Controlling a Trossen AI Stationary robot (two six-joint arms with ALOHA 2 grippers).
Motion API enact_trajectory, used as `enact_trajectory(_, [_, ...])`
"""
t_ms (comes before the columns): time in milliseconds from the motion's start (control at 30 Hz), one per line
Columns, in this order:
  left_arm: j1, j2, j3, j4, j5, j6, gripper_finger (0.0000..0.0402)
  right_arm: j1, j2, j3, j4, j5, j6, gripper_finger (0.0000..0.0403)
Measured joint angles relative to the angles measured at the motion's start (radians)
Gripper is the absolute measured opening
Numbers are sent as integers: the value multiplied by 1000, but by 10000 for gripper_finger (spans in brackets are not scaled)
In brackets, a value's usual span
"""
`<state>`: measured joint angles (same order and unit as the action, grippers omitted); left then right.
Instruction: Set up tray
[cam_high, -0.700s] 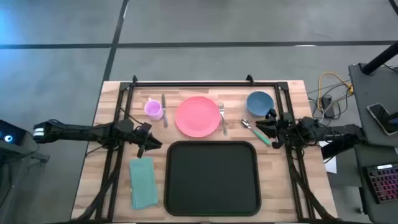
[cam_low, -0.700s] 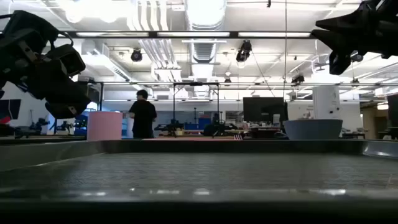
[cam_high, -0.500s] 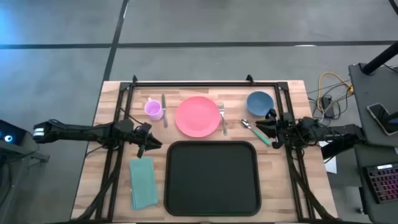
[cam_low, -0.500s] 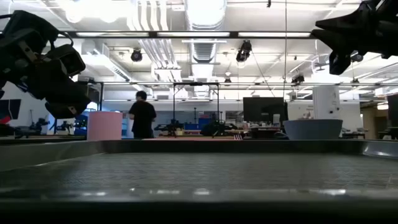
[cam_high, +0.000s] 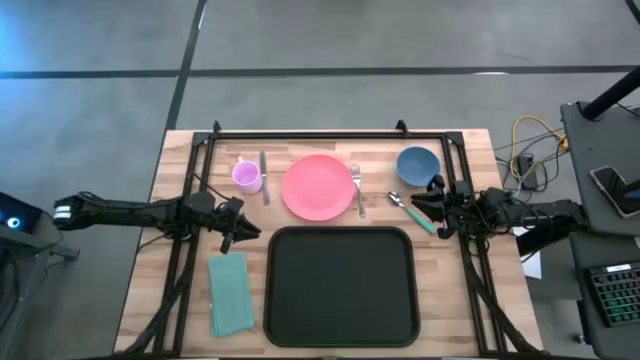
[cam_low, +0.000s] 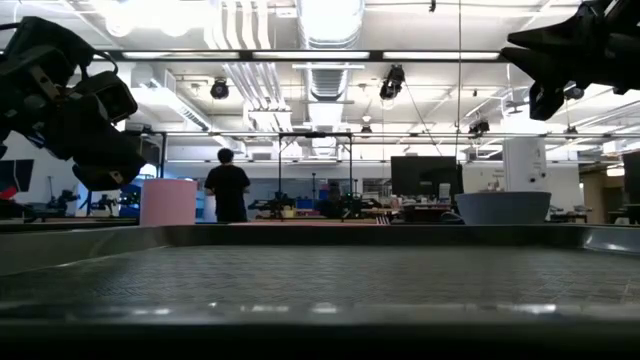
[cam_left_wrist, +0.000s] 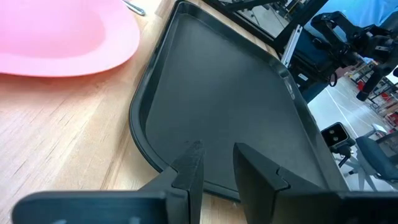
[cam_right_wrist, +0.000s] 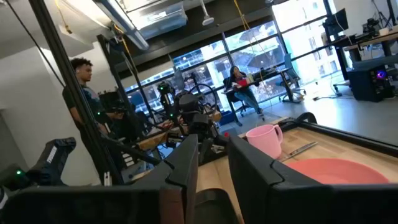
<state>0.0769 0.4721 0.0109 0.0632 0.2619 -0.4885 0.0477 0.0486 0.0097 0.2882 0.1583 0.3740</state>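
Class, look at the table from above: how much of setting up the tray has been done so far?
Nothing looks done: the tray holds nothing. The pink plate, fork, knife, cup, blue bowl, spoon and napkin all lie on the wood. Nothing is in hand: the left tool and right tool are empty. Every item remains to be loaded.

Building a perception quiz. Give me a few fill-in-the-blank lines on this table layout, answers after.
1. The pink plate lies on the far side of the black ______.
2. The fork lies between the pink plate and the ______.
3. The left gripper hovers just above the far end of the teal ______.
4. The knife lies beside the small ______ cup.

Answers: tray; spoon; napkin; purple
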Motion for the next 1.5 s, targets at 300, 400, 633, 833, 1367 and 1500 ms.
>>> enact_trajectory(300, [0,0,0,0,0,0,68,0,0,0,0,0,0,73])
enact_trajectory(400, [0,0,0,0,0,0,68,0,0,0,0,0,0,69])
enact_trajectory(633, [0,0,0,0,0,0,68,0,0,0,0,0,0,73])
enact_trajectory(833, [0,0,0,0,0,0,68,0,0,0,0,0,0,81])
enact_trajectory(1367, [0,0,0,0,0,0,68,0,0,0,0,0,0,69])
enact_trajectory(1500, [0,0,0,0,0,0,68,0,0,0,1,0,21,75])
